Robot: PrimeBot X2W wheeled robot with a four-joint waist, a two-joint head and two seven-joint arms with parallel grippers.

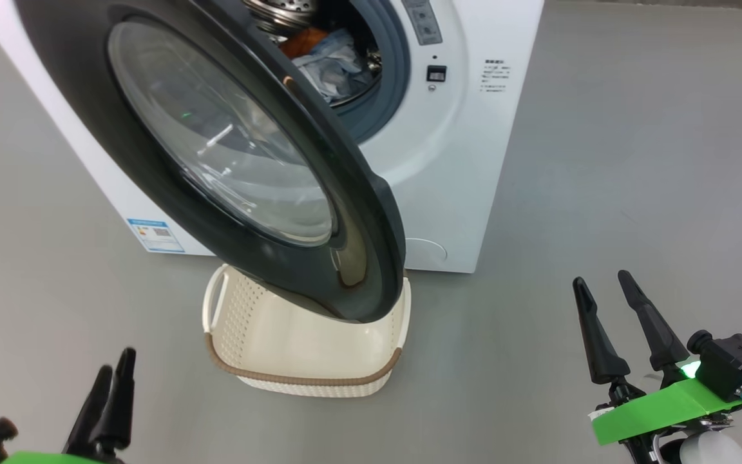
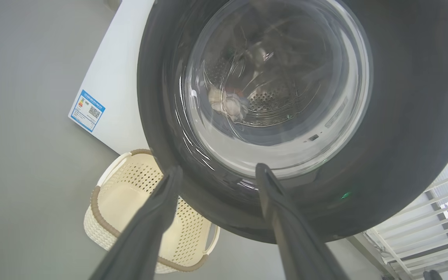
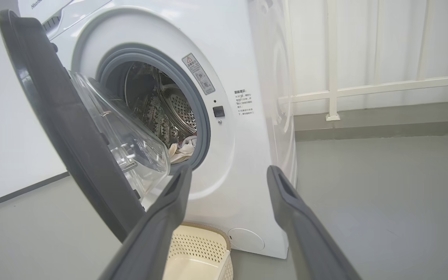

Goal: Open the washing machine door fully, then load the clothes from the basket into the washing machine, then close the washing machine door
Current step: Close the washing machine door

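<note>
The white washing machine [image 1: 474, 161] stands ahead with its door [image 1: 358, 212] swung partway out toward me, the black rim hanging over the basket. Light blue and orange clothes [image 1: 332, 61] lie inside the steel drum, and through the door glass the clothes [image 2: 228, 105] show pale. The cream basket [image 1: 306, 378] sits on the floor under the door and looks empty. My left gripper [image 1: 118, 361] is low at the left, open, and faces the door's outer side [image 2: 403, 116] with nothing held. My right gripper [image 1: 601, 280] is open at the lower right, apart from the machine.
A blue label sticker [image 1: 155, 235] marks the machine's lower left side. White railing and curtain [image 3: 333, 93] run behind the machine on the right, and a white railing [image 2: 422, 233] also appears in the left wrist view. Grey floor [image 1: 635, 161] spreads around the machine.
</note>
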